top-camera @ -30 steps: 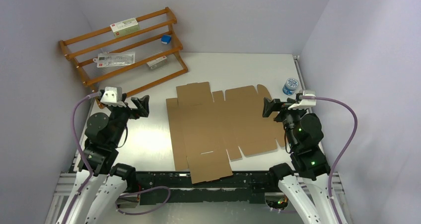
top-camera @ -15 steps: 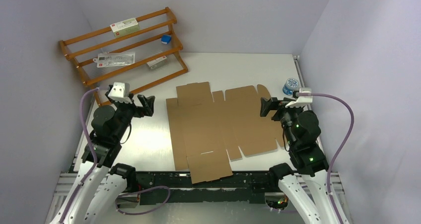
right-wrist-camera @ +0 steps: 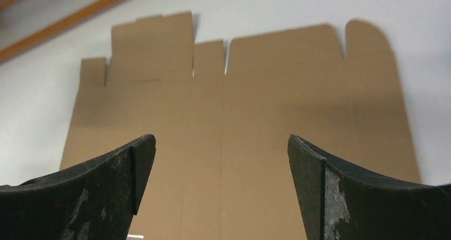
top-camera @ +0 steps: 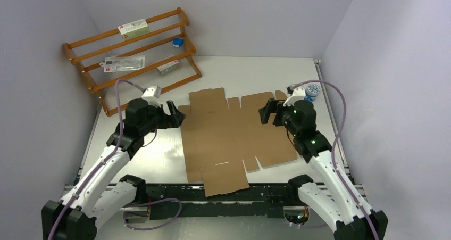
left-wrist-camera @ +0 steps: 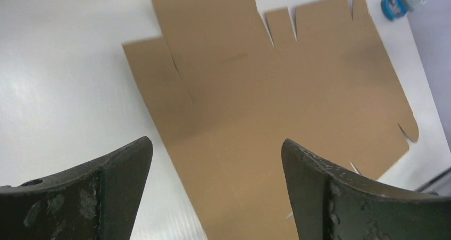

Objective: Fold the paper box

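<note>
The paper box lies unfolded on the white table as a flat brown cardboard sheet with flaps and slits; it fills the left wrist view and the right wrist view. My left gripper hovers open above the sheet's left edge, its dark fingers wide apart with nothing between them. My right gripper hovers open over the sheet's right half, holding nothing.
A wooden rack with small packets and a blue block leans at the back left. A small blue-capped jar stands at the right, near the sheet's far right corner, also showing in the left wrist view. Grey walls close in both sides.
Both arms have moved inward and down, bringing the grippers over the sheet's left and right sides. The sheet has not moved.
</note>
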Motion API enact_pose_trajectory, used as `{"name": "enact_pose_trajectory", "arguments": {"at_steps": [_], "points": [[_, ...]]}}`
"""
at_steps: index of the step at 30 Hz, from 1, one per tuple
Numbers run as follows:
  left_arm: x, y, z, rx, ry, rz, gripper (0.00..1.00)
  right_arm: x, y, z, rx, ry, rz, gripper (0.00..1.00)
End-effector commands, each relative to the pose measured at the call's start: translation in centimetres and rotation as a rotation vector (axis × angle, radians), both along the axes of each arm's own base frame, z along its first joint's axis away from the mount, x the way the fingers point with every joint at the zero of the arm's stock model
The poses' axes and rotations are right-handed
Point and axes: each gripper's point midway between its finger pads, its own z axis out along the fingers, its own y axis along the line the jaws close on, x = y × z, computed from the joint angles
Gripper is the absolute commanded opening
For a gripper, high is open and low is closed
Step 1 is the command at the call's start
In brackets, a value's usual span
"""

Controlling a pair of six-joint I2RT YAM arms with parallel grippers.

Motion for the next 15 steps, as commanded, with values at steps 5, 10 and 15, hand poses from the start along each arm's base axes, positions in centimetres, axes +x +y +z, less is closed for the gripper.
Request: {"name": "enact_pose_trajectory", "arguments": {"at_steps": [5, 10, 15], "points": [[-1.7, -3.1, -5.7, 0.0, 0.203, -0.012, 0.94, 1.6, 1.3, -6.5, 0.017, 0.151, -0.006, 1.0], [-2.9, -5.7, -8.9, 0.033, 0.262, -0.06, 0.92, 2.3, 1.4, -10.7, -0.005, 0.259, -0.032, 1.0], [-3.5, -7.9, -11.8, 0.079, 0.317, -0.097, 0.91, 2.7, 0.5, -13.5, -0.059, 0.325, -0.083, 1.0]]}}
